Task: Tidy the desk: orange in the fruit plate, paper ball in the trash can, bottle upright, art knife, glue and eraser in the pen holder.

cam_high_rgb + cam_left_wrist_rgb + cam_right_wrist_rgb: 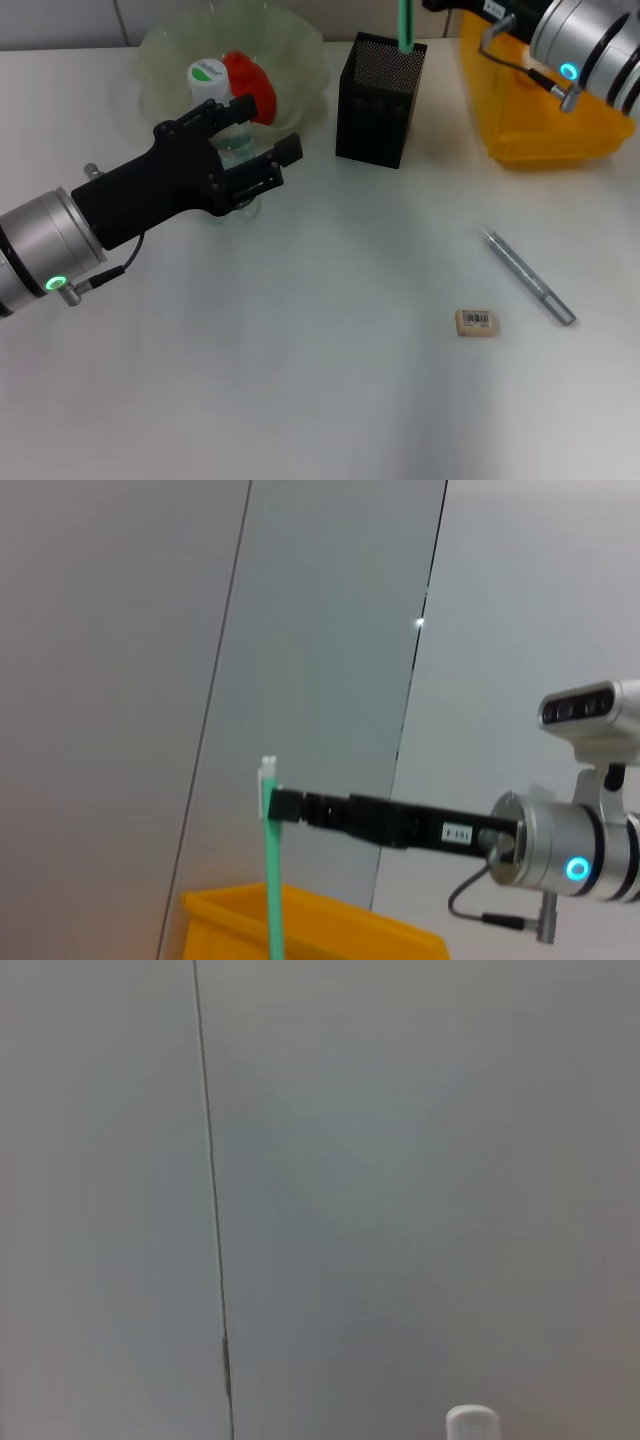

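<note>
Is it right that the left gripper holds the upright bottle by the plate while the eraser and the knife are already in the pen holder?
No. In the head view the eraser and knife lie on the desk, outside the pen holder. The left gripper is at the upright bottle.

White desk point(300, 380) fills frame; grey wall panels point(320, 680) w/ vertical seams behind (seen in wrist views).

Barcode on eraser point(477, 322), illegible print on bottle cap point(207, 72)

eraser point(477, 322) left of art knife point(529, 277)
</note>
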Robot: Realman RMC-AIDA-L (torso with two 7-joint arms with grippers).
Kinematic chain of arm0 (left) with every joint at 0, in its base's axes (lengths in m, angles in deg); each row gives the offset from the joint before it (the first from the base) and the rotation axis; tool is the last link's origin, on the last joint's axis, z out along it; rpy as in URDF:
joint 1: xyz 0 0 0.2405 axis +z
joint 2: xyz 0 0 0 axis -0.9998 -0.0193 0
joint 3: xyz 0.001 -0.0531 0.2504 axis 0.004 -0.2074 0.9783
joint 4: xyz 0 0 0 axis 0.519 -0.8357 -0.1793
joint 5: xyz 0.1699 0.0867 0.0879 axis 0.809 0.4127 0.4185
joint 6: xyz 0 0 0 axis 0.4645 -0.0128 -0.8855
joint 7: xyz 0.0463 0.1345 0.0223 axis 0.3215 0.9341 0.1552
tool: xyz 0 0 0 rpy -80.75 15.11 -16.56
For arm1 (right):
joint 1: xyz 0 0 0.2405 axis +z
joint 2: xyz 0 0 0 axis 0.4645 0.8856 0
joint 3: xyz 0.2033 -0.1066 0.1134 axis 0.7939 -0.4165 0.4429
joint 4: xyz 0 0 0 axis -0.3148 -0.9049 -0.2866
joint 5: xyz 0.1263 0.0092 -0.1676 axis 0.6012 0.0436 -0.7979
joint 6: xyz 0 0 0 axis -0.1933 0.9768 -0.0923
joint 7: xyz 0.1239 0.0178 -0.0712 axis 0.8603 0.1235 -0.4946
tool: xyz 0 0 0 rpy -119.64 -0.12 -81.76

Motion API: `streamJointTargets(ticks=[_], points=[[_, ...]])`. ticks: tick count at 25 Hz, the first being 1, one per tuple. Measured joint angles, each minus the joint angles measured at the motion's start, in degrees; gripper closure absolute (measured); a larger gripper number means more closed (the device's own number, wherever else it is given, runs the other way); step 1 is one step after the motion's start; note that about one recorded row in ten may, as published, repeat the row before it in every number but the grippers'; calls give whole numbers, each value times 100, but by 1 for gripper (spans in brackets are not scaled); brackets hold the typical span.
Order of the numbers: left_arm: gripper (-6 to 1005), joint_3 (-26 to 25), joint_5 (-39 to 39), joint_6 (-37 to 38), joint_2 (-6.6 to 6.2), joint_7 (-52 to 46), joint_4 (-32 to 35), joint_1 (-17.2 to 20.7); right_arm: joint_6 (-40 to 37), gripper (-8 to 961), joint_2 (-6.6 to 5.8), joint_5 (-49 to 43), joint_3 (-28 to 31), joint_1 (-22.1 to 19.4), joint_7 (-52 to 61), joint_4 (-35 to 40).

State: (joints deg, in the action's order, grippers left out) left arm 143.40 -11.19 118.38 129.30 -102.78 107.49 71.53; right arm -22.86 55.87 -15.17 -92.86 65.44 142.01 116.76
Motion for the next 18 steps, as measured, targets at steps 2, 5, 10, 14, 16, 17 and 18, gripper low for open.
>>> streamJointTargets(ticks=[2, 5, 10, 14, 16, 17, 18], points=[[201, -3, 0, -3, 0, -1, 10, -6, -36, 758, 3, 87, -10, 91, -245, -251], [201, -9, 0, -23, 0, -2, 26, -11, -90, 757, 5, 104, -13, 187, -474, -504], [201, -18, 0, -35, 0, -2, 34, -20, -136, 755, 13, 111, -13, 217, -798, -673], [201, -18, 0, -38, 3, 1, 33, -22, -140, 754, 13, 114, -13, 230, -843, -703], [201, -18, 0, -40, 19, 21, 23, -22, -142, 753, 13, 116, -13, 231, -846, -723], [201, -18, 0, -40, 19, 21, 23, -22, -142, 753, 13, 116, -13, 231, -846, -723], [201, -18, 0, -40, 23, 24, 19, -21, -143, 752, 13, 117, -13, 232, -847, -722]])
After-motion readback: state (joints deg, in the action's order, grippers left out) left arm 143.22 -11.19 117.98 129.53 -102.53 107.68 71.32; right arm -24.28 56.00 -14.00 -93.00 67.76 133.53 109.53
